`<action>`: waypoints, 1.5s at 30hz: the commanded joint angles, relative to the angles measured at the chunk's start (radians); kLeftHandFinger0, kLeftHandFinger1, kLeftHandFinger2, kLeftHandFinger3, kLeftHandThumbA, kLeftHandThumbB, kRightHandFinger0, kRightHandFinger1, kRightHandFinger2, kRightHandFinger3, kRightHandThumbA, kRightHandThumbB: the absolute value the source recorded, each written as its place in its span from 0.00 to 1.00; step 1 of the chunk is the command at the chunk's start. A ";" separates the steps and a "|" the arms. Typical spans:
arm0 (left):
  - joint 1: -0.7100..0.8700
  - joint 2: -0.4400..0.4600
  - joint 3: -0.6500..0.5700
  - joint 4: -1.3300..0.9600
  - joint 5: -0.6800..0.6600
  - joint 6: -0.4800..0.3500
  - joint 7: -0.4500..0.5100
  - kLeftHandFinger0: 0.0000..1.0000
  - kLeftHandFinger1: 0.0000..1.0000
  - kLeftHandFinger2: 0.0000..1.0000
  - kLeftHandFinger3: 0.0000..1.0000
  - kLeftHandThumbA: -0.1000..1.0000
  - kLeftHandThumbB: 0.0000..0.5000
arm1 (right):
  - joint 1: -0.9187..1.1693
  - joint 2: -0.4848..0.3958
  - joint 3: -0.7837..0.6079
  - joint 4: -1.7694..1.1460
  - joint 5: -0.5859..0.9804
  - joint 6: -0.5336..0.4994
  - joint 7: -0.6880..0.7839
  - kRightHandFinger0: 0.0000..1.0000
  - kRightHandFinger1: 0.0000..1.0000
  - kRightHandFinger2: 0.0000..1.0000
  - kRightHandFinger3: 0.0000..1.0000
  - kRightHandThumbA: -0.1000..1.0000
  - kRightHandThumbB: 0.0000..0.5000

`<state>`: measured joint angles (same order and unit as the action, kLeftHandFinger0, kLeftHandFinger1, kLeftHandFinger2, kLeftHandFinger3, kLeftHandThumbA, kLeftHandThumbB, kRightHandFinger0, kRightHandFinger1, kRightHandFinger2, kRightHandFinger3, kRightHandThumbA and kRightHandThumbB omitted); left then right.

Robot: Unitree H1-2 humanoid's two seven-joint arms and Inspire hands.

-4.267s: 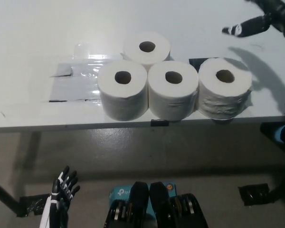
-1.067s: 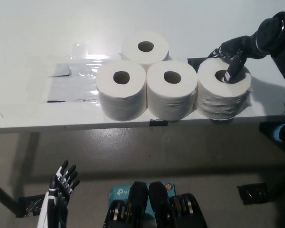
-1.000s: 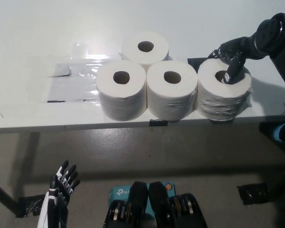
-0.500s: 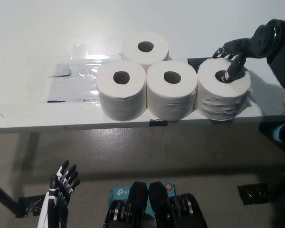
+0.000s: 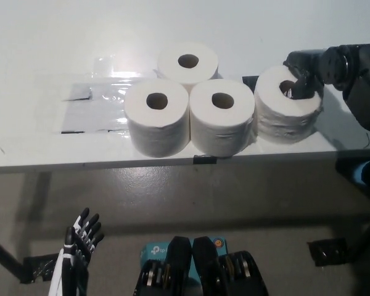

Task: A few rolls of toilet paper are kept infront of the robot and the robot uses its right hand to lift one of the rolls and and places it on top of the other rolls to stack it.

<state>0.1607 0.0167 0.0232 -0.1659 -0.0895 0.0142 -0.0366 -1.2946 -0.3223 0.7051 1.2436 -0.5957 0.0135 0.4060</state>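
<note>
- The white left hand [image 5: 79, 248] hung below the table [image 5: 37, 148], fingers apart, holding nothing.
- The black right hand [image 5: 303, 75] gripped the rightmost roll [image 5: 287, 110], fingers hooked into its core.
- That white, wrinkled roll sat tilted beside the middle roll [image 5: 222, 117].

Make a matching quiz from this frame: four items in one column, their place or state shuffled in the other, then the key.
Items
1. rightmost roll
2. back roll
3. left hand
4. right hand

Place or state
A. hangs below the table edge, holding nothing
B. tilted, a black finger hooked in its core
C. stands behind the two front rolls, untouched
D. reaches in from the right, shut on a roll

Pairs: 1-B, 2-C, 3-A, 4-D
</note>
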 commanded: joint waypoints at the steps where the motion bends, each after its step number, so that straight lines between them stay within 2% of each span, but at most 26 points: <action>1: -0.002 0.011 0.000 -0.035 0.002 -0.038 -0.009 1.00 1.00 1.00 1.00 1.00 0.00 | 0.012 -0.037 0.021 -0.009 -0.088 -0.047 -0.238 0.00 0.01 0.15 0.56 0.57 0.16; 3: -0.002 0.011 0.001 -0.037 0.001 -0.032 -0.009 1.00 1.00 1.00 1.00 1.00 0.00 | 0.010 -0.044 0.020 -0.007 -0.090 -0.051 -0.256 0.00 0.00 0.13 0.56 0.56 0.16; 4: -0.002 0.010 0.001 -0.037 0.002 -0.031 -0.008 1.00 1.00 1.00 1.00 1.00 0.00 | 0.006 -0.051 0.021 -0.020 -0.097 -0.041 -0.252 0.01 0.03 0.15 0.54 0.57 0.16; 6: -0.003 0.012 0.003 -0.038 0.001 -0.028 -0.008 1.00 1.00 1.00 1.00 1.00 0.00 | 0.000 -0.065 0.006 -0.035 -0.089 -0.052 -0.276 0.00 0.00 0.10 0.46 0.57 0.16; 7: -0.004 0.013 0.004 -0.038 0.001 -0.026 -0.007 1.00 1.00 1.00 1.00 1.00 0.00 | -0.001 -0.075 -0.014 -0.052 -0.075 -0.052 -0.286 0.00 0.00 0.03 0.37 0.54 0.17; 8: -0.004 0.014 0.003 -0.037 0.003 -0.027 -0.007 1.00 1.00 1.00 1.00 1.00 0.00 | 0.002 -0.084 -0.045 -0.066 -0.050 -0.065 -0.308 0.00 0.00 0.00 0.23 0.52 0.16; 10: -0.005 0.016 0.004 -0.034 0.000 -0.031 -0.010 1.00 1.00 1.00 1.00 1.00 0.00 | 0.008 -0.098 -0.082 -0.092 -0.030 -0.087 -0.335 0.00 0.06 0.12 0.21 0.51 0.15; 11: -0.004 0.017 0.003 -0.031 0.002 -0.034 -0.011 1.00 1.00 1.00 1.00 1.00 0.00 | 0.008 -0.108 -0.102 -0.116 -0.025 -0.089 -0.345 0.00 0.16 0.31 0.29 0.51 0.16; 12: -0.004 0.018 0.003 -0.031 0.001 -0.033 -0.012 1.00 1.00 1.00 1.00 1.00 0.00 | 0.003 -0.114 -0.119 -0.124 -0.019 -0.096 -0.355 0.00 0.27 0.50 0.43 0.52 0.14; 13: -0.002 0.019 0.003 -0.030 0.001 -0.036 -0.012 1.00 1.00 1.00 1.00 1.00 0.00 | 0.001 -0.119 -0.140 -0.139 -0.013 -0.100 -0.363 0.01 0.32 0.59 0.53 0.52 0.15; 15: 0.001 0.018 0.003 -0.031 0.004 -0.036 -0.010 1.00 1.00 1.00 1.00 1.00 0.00 | 0.000 -0.130 -0.174 -0.176 -0.012 -0.102 -0.374 0.02 0.36 0.63 0.63 0.51 0.15; 17: 0.005 0.017 0.002 -0.037 0.004 -0.030 -0.008 1.00 1.00 1.00 1.00 1.00 0.00 | 0.003 -0.136 -0.198 -0.208 -0.017 -0.091 -0.371 0.03 0.35 0.61 0.64 0.53 0.14; 19: 0.005 0.018 0.002 -0.036 0.003 -0.032 -0.008 1.00 1.00 1.00 1.00 1.00 0.00 | 0.004 -0.144 -0.225 -0.246 -0.017 -0.095 -0.386 0.01 0.31 0.56 0.58 0.51 0.14; 20: 0.005 0.019 0.002 -0.035 0.003 -0.033 -0.008 1.00 1.00 1.00 1.00 1.00 0.00 | 0.006 -0.149 -0.243 -0.274 -0.013 -0.094 -0.384 0.01 0.25 0.48 0.51 0.50 0.14; 22: 0.004 0.019 0.002 -0.033 0.004 -0.034 -0.008 1.00 1.00 1.00 1.00 1.00 0.00 | 0.008 -0.152 -0.261 -0.298 -0.015 -0.090 -0.378 0.00 0.11 0.28 0.26 0.51 0.13; 24: 0.004 0.019 0.002 -0.033 0.008 -0.033 -0.005 1.00 1.00 1.00 1.00 1.00 0.00 | 0.003 -0.159 -0.281 -0.340 -0.014 -0.086 -0.358 0.00 0.05 0.23 0.19 0.50 0.11; 25: 0.004 0.019 0.001 -0.034 0.009 -0.034 -0.005 1.00 1.00 1.00 1.00 1.00 0.00 | -0.003 -0.163 -0.291 -0.369 -0.015 -0.094 -0.348 0.00 0.05 0.24 0.09 0.46 0.10; 26: 0.003 0.020 0.002 -0.033 0.007 -0.036 -0.005 1.00 1.00 1.00 1.00 1.00 0.00 | -0.007 -0.161 -0.294 -0.375 -0.019 -0.089 -0.343 0.00 0.07 0.30 0.06 0.48 0.10; 28: 0.000 0.022 0.003 -0.030 0.005 -0.039 -0.007 1.00 1.00 1.00 1.00 1.00 0.00 | -0.031 -0.157 -0.286 -0.402 -0.037 -0.071 -0.319 0.00 0.21 0.48 0.11 0.51 0.09; 29: 0.002 0.022 0.004 -0.029 0.000 -0.040 -0.008 1.00 1.00 1.00 1.00 1.00 0.00 | -0.044 -0.153 -0.278 -0.417 -0.050 -0.064 -0.309 0.00 0.23 0.51 0.14 0.51 0.11; 31: 0.005 0.020 0.005 -0.028 -0.003 -0.039 -0.007 1.00 1.00 1.00 1.00 1.00 0.00 | -0.060 -0.145 -0.267 -0.430 -0.065 -0.063 -0.303 0.00 0.23 0.50 0.17 0.51 0.12; 32: 0.006 0.019 0.003 -0.029 0.001 -0.036 -0.005 1.00 1.00 1.00 1.00 1.00 0.00 | -0.072 -0.139 -0.258 -0.451 -0.079 -0.046 -0.285 0.00 0.20 0.47 0.19 0.53 0.14; 35: 0.009 0.019 0.001 -0.027 -0.001 -0.041 -0.007 1.00 1.00 1.00 1.00 1.00 0.00 | -0.086 -0.123 -0.263 -0.473 -0.065 -0.056 -0.266 0.00 0.12 0.39 0.18 0.49 0.17; 38: 0.008 0.020 0.002 -0.026 0.000 -0.043 -0.007 1.00 1.00 1.00 1.00 1.00 0.00 | -0.108 -0.103 -0.250 -0.501 -0.068 -0.044 -0.213 0.00 0.15 0.44 0.22 0.51 0.16; 41: 0.007 0.018 0.000 -0.031 0.005 -0.035 -0.005 1.00 1.00 1.00 1.00 1.00 0.00 | -0.113 -0.084 -0.232 -0.513 -0.075 -0.066 -0.194 0.00 0.14 0.42 0.19 0.48 0.22; 45: 0.007 0.018 0.000 -0.039 -0.001 -0.025 -0.006 1.00 1.00 1.00 1.00 1.00 0.00 | -0.113 -0.061 -0.207 -0.534 -0.087 -0.052 -0.149 0.00 0.17 0.44 0.21 0.49 0.25</action>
<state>0.1618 0.0322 0.0233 -0.1675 -0.0888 0.0111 -0.0366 -1.3326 -0.3865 0.4893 0.7576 -0.6617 -0.0400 0.2000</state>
